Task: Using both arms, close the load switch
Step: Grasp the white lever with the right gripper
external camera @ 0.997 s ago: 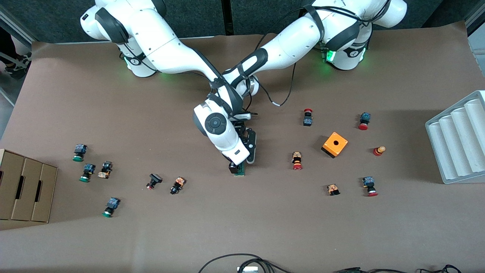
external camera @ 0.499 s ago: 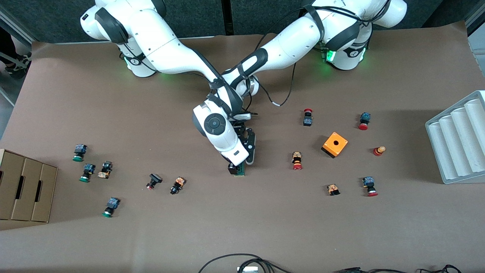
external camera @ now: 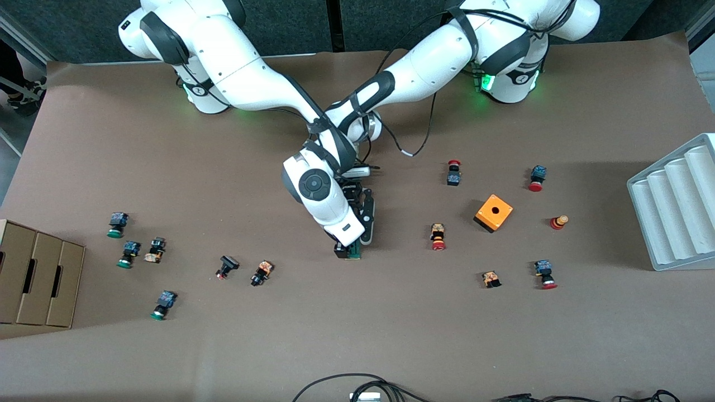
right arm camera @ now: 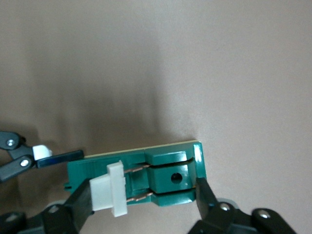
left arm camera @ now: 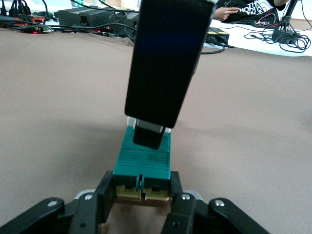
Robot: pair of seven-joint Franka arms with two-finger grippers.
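The dark-green load switch (external camera: 353,254) lies on the brown table near the middle, under both hands. In the left wrist view the load switch (left arm camera: 145,158) sits between the two black fingers of my left gripper (left arm camera: 141,192), which is shut on its near end. My right gripper (external camera: 342,249) comes down on it from above. In the right wrist view my right gripper (right arm camera: 144,197) spans the load switch (right arm camera: 170,178) lengthwise, one finger on the white block (right arm camera: 109,187) and the other on the green end. My left gripper (external camera: 366,239) is beside it.
An orange cube with a hole (external camera: 493,212) and several red-capped push buttons (external camera: 438,237) lie toward the left arm's end. Several green-capped buttons (external camera: 128,254) and a cardboard box (external camera: 33,279) lie toward the right arm's end. A grey ridged tray (external camera: 676,206) stands at the table's edge.
The right arm's wrist has shifted slightly toward its own end of the table. The load switch and the left gripper stay where they were.
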